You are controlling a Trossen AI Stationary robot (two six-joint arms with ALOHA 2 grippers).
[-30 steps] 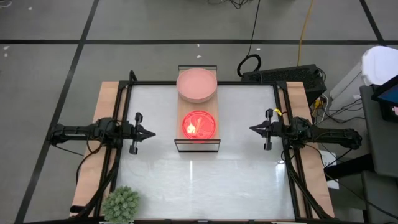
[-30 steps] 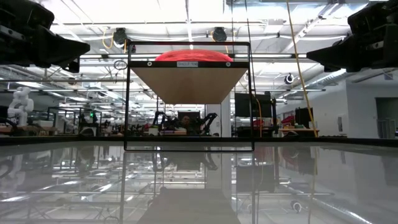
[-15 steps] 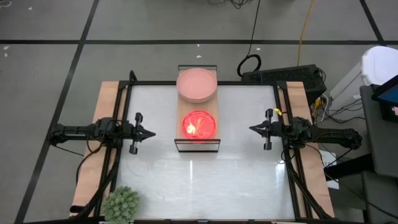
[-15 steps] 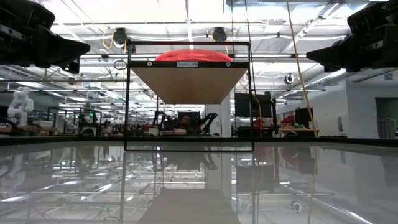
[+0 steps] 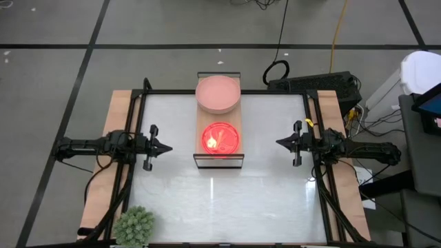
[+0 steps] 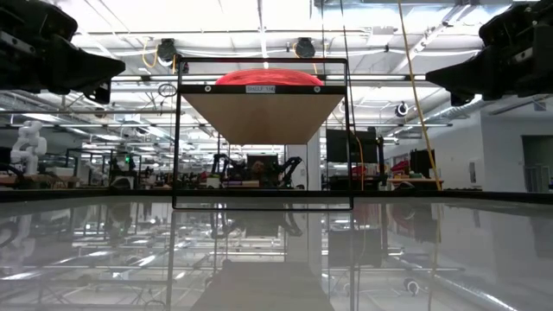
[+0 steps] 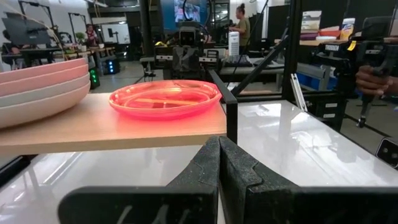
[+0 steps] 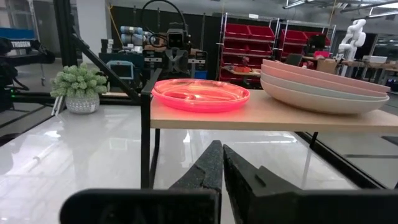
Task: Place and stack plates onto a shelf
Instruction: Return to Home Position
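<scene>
Grippers on both arms are closed and hold nothing. The left gripper (image 5: 169, 147) hangs above the table (image 5: 220, 200) on the left side of the shelf (image 5: 204, 118), with its tip pointing toward it and well apart from it. In the left wrist view its two dark fingers (image 7: 205, 165) are pressed together, with no gap between them. The right gripper (image 5: 278, 142) hangs on the opposite side of the shelf, also pointing toward it and not touching it. Its fingers (image 8: 208, 165) meet in the same way.

Between the two grippers stands the shelf, a light wooden board on a thin black frame, raised above the glossy white table. All plates that can be seen are on this board. At the near end lies the small stack (image 5: 220, 138), bright pink and orange and partly transparent. At the far end lies the large stack (image 5: 218, 93), with a dusty pink plate on top and paler plates under it, and its rim reaches a little over the edges of the board. The two stacks lie close to each other.

A spiky green plant ball (image 5: 134, 225) sits at the near left corner of the table, far from the shelf.
</scene>
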